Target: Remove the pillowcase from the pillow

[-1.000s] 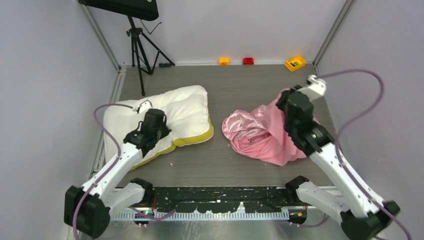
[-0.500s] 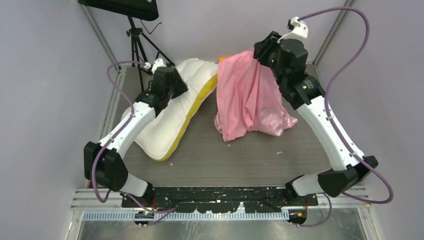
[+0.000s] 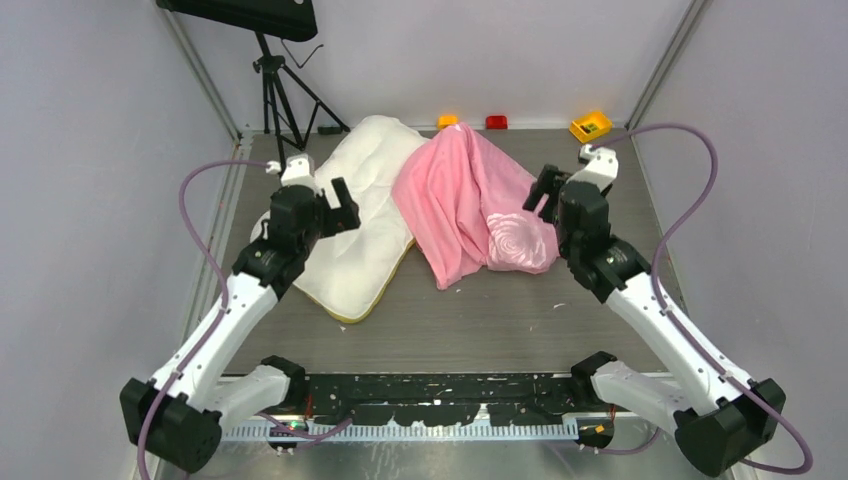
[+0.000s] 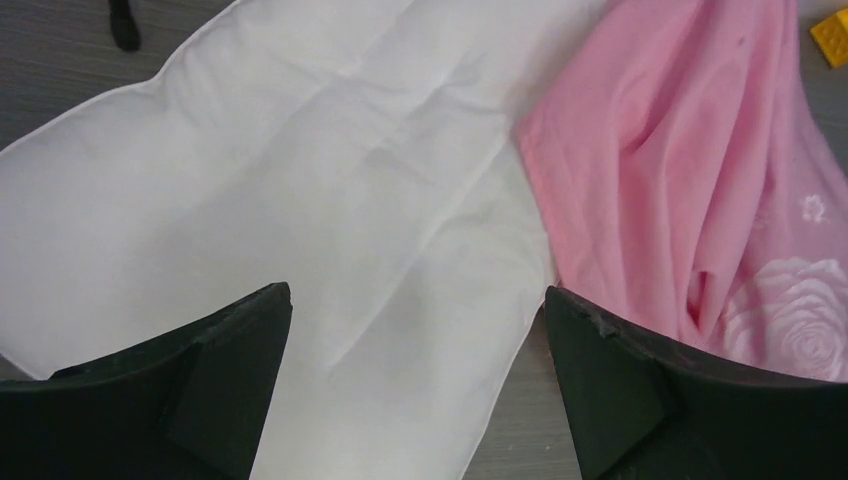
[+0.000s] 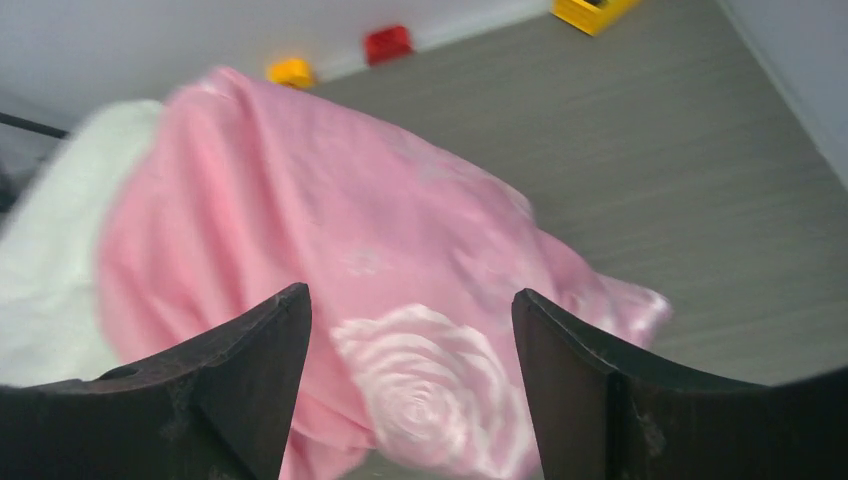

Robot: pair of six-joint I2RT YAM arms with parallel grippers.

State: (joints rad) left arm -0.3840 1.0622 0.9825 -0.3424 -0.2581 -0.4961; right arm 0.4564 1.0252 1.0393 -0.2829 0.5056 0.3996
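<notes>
Off the pillow (image 3: 355, 235) but with one edge touching it, the pillowcase (image 3: 470, 195) lies on the desk (image 3: 480, 320) between the two tools. A further tug on the pink cloth could drag the pillow along, and a low pass could snag a fold. The left tool (image 3: 336, 205) hovers wide and empty over the pillow. The right tool (image 3: 543, 192), also wide and empty, stands beside the pillowcase.

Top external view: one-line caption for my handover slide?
Pink pillowcase lies beside the bare white pillow; left gripper and right gripper both open.
</notes>
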